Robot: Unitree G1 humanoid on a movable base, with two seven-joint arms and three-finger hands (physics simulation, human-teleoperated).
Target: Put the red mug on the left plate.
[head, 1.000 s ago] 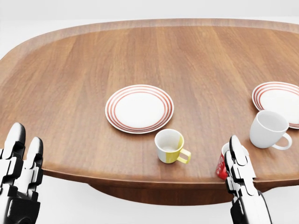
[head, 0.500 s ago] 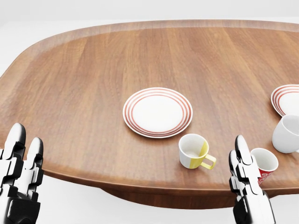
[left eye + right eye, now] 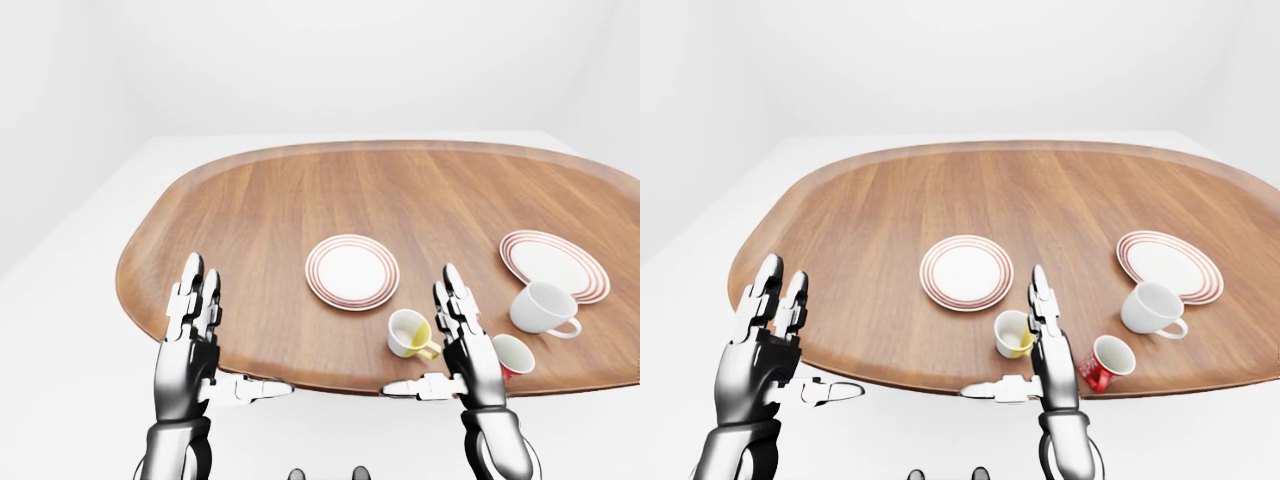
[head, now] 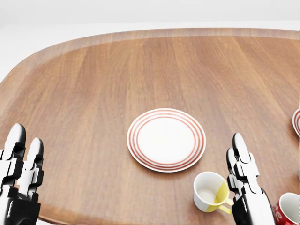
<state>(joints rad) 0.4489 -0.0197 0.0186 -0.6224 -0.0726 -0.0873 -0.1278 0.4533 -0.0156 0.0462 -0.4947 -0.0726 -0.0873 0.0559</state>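
Lighting is bright, even and diffuse, with no single source discernible. The white surroundings are nearly blown out, floor and walls merging. The oval brown wooden table (image 3: pixel 300 210) carries a soft pale sheen along its far rim. Shadows are faint: only thin, soft contact shading under the red-ringed white plate (image 4: pixel 166 139) and the yellow-and-white mug (image 3: pixel 1013 334). All views are sharp and free of grain. The eye views show wide-angle stretching toward the edges.

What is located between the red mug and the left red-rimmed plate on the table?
In the right-eye view, the white mug with yellow handle and the robot's raised right hand lie between the red mug and the left red-rimmed plate.
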